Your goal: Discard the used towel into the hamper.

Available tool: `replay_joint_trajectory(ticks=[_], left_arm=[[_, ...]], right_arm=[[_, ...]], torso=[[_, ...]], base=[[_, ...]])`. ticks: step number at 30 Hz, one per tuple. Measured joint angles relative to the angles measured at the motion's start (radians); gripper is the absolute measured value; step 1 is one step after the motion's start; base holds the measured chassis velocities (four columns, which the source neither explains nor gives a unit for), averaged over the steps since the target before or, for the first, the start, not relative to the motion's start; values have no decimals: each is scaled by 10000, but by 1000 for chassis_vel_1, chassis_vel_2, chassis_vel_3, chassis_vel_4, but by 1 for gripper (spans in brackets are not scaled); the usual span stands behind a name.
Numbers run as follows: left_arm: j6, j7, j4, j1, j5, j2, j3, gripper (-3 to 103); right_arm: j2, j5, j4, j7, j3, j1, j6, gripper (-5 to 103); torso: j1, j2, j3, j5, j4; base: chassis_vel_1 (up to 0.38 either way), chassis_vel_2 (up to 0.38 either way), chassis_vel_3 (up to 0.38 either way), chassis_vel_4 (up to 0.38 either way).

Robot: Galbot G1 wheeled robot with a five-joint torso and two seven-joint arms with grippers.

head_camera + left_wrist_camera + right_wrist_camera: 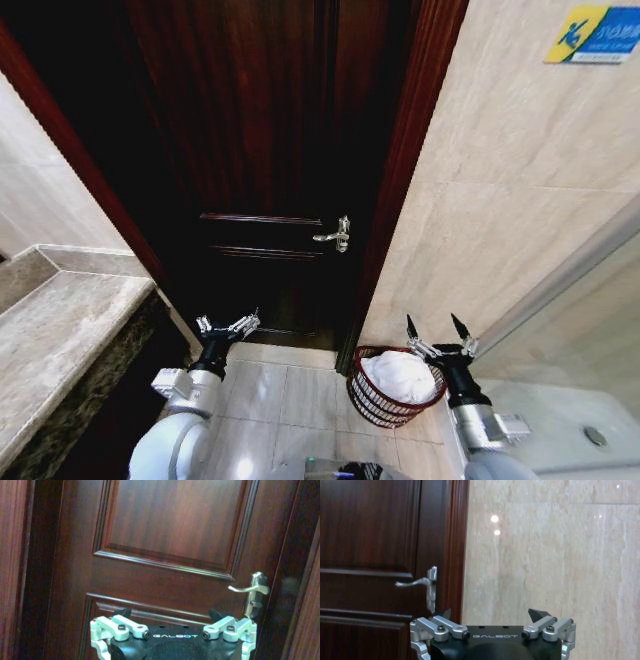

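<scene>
Tiled bathroom, dark door behind — white towel [398, 376] already sits in the hamper [372, 402], lower right; left pincer [228, 326] and right pincer [438, 334] both spread wide, empty — job looks done.

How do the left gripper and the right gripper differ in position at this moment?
The left gripper is raised in front of the dark wooden door, over bare floor tiles; the right gripper is by the marble wall, just above the hamper holding the white towel. Both are open and empty.
</scene>
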Motion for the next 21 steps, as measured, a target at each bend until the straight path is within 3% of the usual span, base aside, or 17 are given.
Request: replay_joint_trajectory(ticks=[21], left_arm=[[0, 0, 0, 0, 0, 0, 0, 100]], right_arm=[[-25, 375, 699, 181, -84, 1, -68, 100]], torso=[[0, 0, 0, 0, 0]], base=[[0, 0, 0, 0]])
